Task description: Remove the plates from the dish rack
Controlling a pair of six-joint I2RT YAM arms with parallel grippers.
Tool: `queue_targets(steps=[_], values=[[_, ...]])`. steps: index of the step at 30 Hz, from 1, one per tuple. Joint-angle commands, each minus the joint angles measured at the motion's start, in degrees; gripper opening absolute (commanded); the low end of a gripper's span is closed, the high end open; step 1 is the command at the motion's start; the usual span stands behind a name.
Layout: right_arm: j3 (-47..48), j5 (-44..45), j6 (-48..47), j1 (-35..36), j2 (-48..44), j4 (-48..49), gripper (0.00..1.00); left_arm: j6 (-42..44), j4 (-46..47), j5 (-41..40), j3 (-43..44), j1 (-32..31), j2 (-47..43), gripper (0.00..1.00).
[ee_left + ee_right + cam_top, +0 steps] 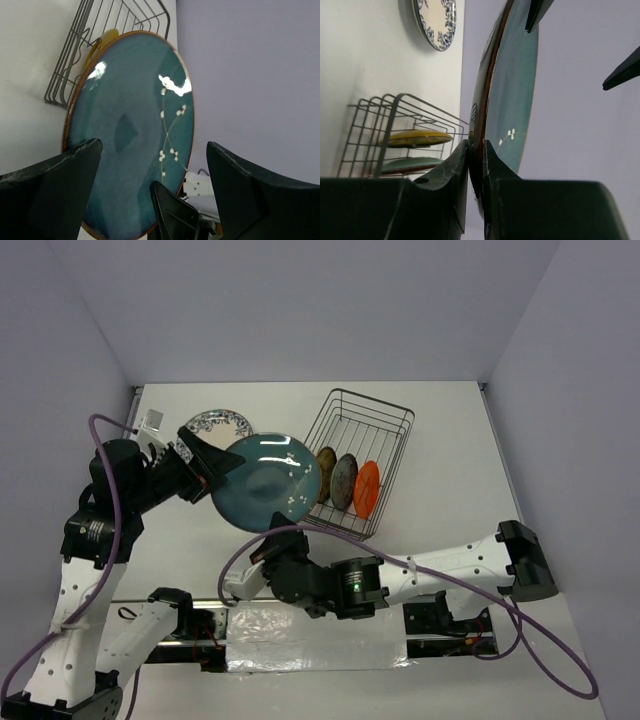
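Note:
A large dark teal plate [265, 480] [130, 135] [515, 85] stands on edge in the air, left of the dish rack [360, 455] [75, 65] [380, 130]. My right gripper [272, 538] [476, 150] is shut on its lower rim. My left gripper [215, 468] [152, 150] is open, with its jaws in front of the plate's face near its left rim and not touching it. Three small plates stand in the rack: mustard [325, 475] [415, 137], grey-blue [344, 481] and orange [367, 488]. A blue-and-white plate [220, 423] [437, 20] lies flat on the table.
A small white box [150, 423] [200, 182] sits on my left arm, near the table's back left corner. Purple walls close in the table on three sides. The arm bases and cables fill the near edge.

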Motion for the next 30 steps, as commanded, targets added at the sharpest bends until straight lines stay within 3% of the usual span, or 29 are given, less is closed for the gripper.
queue_targets(steps=[1,10,14,18,23,26,30], values=[[0.6,9.2,-13.4,1.2,-1.6,24.2,0.0,4.5,-1.6,1.3,0.6,-0.2,-1.8,1.0],[2.0,8.0,-10.4,2.3,1.1,20.2,0.0,8.9,-5.3,-5.5,1.1,-0.2,-3.1,0.99],[2.9,8.9,-5.4,0.0,1.1,13.2,0.0,12.4,-9.4,-9.6,8.2,-0.2,-2.2,0.99],[1.9,10.4,-4.6,-1.3,-0.2,13.7,0.0,15.0,-13.7,-15.0,11.8,-0.2,-2.8,1.0],[3.1,10.4,-4.6,0.1,1.0,13.6,0.0,15.2,-11.9,-14.6,8.6,-0.2,-2.7,0.98],[3.8,10.1,-6.2,1.2,2.1,15.7,0.0,15.1,-9.7,-12.9,6.1,-0.2,-1.9,0.9],[4.5,9.0,-7.3,2.6,2.9,18.4,0.0,15.9,-8.5,-11.2,4.3,-0.2,-0.4,0.89]])
